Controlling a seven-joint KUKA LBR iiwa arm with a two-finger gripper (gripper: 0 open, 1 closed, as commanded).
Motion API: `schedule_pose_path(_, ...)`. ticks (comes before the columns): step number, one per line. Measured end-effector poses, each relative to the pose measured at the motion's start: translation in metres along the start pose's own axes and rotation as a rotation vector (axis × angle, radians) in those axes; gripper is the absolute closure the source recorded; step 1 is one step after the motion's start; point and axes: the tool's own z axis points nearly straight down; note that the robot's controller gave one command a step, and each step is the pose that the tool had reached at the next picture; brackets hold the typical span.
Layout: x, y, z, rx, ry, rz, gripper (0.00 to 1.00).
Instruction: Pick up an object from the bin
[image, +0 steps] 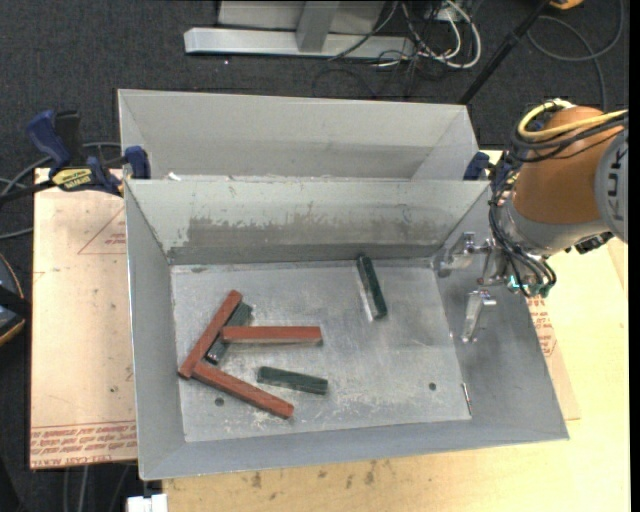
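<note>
Arm in from R, claw (474, 318) pointing down by R wall of bin (300, 215); released or clenched, can't tell.

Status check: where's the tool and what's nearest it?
Tool over bin's right slope, nothing visibly held. Nearest: dark green bar by back wall, to view's left. Red bars and dark pieces clustered far left. Nothing between tool and bar.

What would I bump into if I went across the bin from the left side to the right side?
slanted reddish-brown bar → dark bar lying near the front → dark bar near the back wall → gripper
</note>
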Motion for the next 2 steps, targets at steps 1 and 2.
schedule_pose_path(1,-0.002,0.001,-0.005,0.001,-0.008,-0.003,0.0)
schedule_pose_path(2,-0.022,0.034,0.022,0.003,-0.014,0.169,0.0)
